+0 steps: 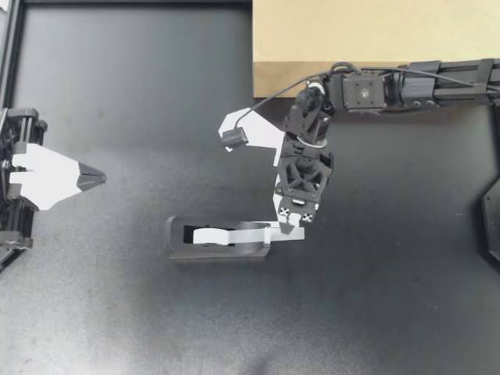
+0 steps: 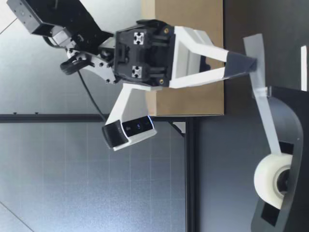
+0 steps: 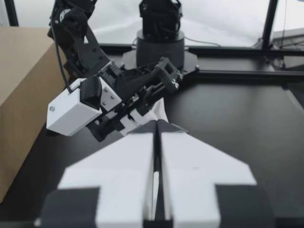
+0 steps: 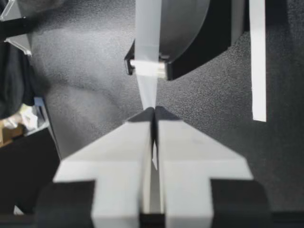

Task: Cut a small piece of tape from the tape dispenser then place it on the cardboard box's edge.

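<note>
Lower centre of frame: right claw pinched shut on tape strip | mid-left: left claw closed, empty | strip likely light, limp, sticky; grip free end clear of dispenser

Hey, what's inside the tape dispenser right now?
A white roll sits in the dispenser. Its strip runs out to the right gripper, which is shut on it. The dispenser's wall covers part of the roll, so its full thickness can't be seen.
</note>
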Available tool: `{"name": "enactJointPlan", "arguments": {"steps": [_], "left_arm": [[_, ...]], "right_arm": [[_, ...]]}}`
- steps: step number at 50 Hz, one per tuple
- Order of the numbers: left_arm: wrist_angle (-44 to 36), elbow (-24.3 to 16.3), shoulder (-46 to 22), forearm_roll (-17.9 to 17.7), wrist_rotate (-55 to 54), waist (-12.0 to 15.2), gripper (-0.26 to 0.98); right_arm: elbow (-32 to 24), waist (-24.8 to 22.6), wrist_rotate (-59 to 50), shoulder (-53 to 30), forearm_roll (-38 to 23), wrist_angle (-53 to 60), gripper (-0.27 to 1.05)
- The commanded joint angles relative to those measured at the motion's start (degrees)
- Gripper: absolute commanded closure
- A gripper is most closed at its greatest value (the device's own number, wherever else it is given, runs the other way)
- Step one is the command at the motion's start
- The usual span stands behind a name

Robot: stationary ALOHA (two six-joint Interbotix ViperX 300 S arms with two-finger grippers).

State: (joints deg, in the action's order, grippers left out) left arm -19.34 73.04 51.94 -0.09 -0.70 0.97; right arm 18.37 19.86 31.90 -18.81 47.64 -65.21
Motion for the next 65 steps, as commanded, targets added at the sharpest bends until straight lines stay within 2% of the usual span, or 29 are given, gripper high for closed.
{"name": "enactJointPlan", "arguments": {"steps": [1, 11, 16, 27, 34, 48, 57, 61, 65], "left_arm": [[-0.5, -1.0, -0.4, -0.1, 0.0, 0.1, 0.85], [-0.5, -0.9, -0.3, -0.1, 0.0, 0.2, 0.85], [-0.5, -0.8, -0.4, -0.1, -0.2, 0.2, 0.85], [-3.2, -1.6, -4.9, -1.6, -0.3, 0.2, 0.85], [-6.1, -3.0, -10.3, -2.0, -0.4, 0.2, 0.85], [-8.6, -8.2, -19.2, -3.6, -0.4, 0.2, 0.83], [-10.3, -11.1, -24.3, -3.5, -0.4, 0.2, 0.76], [-10.5, -12.2, -26.3, -3.6, -0.4, 0.1, 0.69], [-10.5, -13.4, -28.5, -3.6, -0.4, 0.2, 0.56]], "right_arm": [[0.2, 0.3, 0.2, 0.7, 0.1, 1.2, 0.82], [1.8, -2.3, 0.5, -2.0, 0.1, 5.2, 0.82], [2.5, -2.3, 0.5, -0.8, -0.1, 6.5, 0.82], [3.6, -2.2, -1.8, 11.4, -5.9, 12.1, 0.83], [6.7, -2.5, -3.4, 19.1, -9.1, 19.0, 0.84], [12.0, -8.2, -3.3, 28.4, -12.0, 36.7, 0.84], [12.1, -10.4, -3.2, 30.0, -13.4, 41.3, 0.84], [12.1, -10.5, -3.1, 30.1, -13.7, 41.8, 0.84], [11.9, -10.6, -2.9, 30.1, -14.0, 42.5, 0.84]]}}
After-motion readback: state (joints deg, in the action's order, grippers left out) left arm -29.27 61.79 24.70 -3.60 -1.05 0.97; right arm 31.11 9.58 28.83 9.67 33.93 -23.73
